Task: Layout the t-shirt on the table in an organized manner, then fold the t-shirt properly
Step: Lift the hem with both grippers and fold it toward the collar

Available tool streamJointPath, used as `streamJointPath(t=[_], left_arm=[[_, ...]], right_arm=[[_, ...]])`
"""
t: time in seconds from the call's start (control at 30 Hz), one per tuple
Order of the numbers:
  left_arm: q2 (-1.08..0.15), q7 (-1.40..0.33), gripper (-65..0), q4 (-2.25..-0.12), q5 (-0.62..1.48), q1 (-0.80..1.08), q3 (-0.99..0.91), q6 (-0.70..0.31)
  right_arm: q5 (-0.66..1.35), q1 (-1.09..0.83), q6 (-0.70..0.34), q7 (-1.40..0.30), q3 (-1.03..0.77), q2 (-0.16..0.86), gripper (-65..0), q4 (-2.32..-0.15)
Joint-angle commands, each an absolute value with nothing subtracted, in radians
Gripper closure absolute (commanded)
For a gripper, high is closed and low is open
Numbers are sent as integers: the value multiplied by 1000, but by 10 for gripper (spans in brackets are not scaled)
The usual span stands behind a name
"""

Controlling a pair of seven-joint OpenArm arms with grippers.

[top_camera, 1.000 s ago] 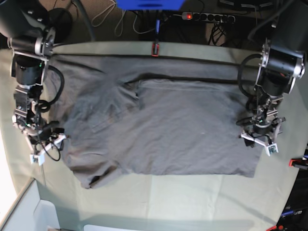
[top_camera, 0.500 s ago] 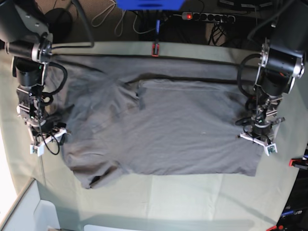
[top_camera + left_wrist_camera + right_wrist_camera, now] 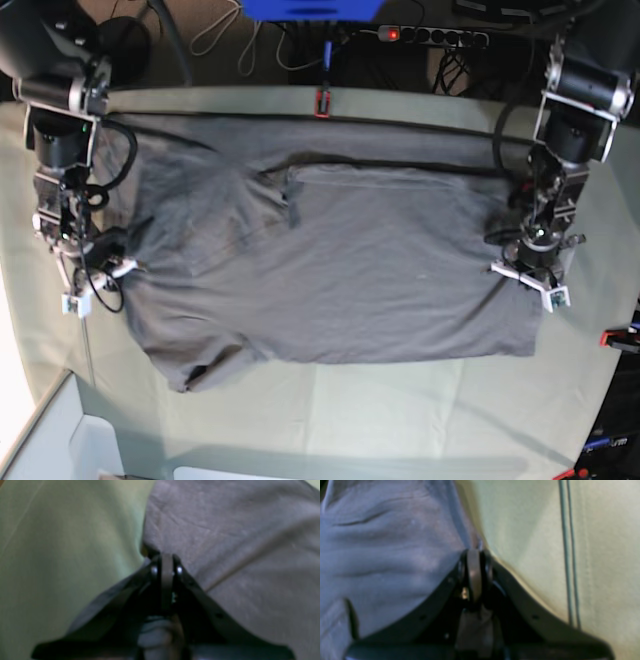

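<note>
The dark grey t-shirt (image 3: 330,260) lies spread across the table (image 3: 400,410), folded lengthwise with a sleeve at the lower left. My left gripper (image 3: 528,272) stands at the shirt's right edge and is shut on the cloth; in the left wrist view the gripper (image 3: 165,560) pinches the shirt's edge (image 3: 225,542). My right gripper (image 3: 100,270) is at the shirt's left edge, also shut on the cloth; in the right wrist view the gripper (image 3: 473,555) grips the shirt's edge (image 3: 395,550), which is pulled into creases.
A red clamp (image 3: 322,102) holds the table cloth at the back edge, another (image 3: 620,338) at the right edge. A power strip (image 3: 432,36) and cables lie behind the table. A pale box corner (image 3: 60,440) sits at the lower left.
Both grippers have moved a little and closed on the shirt's side edges. The shirt's right lower corner has shifted back and the cloth is tauter.
</note>
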State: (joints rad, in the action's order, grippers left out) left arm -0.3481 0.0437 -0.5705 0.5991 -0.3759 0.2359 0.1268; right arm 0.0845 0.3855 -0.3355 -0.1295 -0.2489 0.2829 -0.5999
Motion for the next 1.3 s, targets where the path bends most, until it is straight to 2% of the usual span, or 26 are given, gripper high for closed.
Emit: streamJointPath(t=[0.0, 0.27, 0.43, 0.63, 0.83, 1.03, 1.1, 1.27], left_arm=[[-369, 61, 0, -604, 598, -395, 232, 127], [-372, 54, 0, -792, 590, -248, 74, 127], [-372, -68, 0, -888, 590, -177, -24, 120], [-372, -107, 0, -997, 590, -108, -124, 119], [-374, -107, 0, -1072, 590, -68, -127, 119], [-374, -107, -4, -1073, 590, -61, -127, 119], [-374, -107, -41, -1073, 590, -61, -127, 125], [-407, -107, -227, -1073, 590, -56, -127, 125]], right_arm=[[85, 381, -332, -114, -254, 305, 0, -648], [85, 139, -334, -117, -255, 280, 0, -1036], [85, 16, -334, -117, -255, 262, 0, -1167], [87, -108, -334, -116, -255, 237, 0, -1294], [87, -211, -334, -110, -257, 231, 0, -1408], [87, -268, -334, -108, -257, 231, 0, -1417], [87, -272, -334, -108, -259, 231, 0, -1422], [85, -274, -363, -134, -309, 232, -6, -1455]])
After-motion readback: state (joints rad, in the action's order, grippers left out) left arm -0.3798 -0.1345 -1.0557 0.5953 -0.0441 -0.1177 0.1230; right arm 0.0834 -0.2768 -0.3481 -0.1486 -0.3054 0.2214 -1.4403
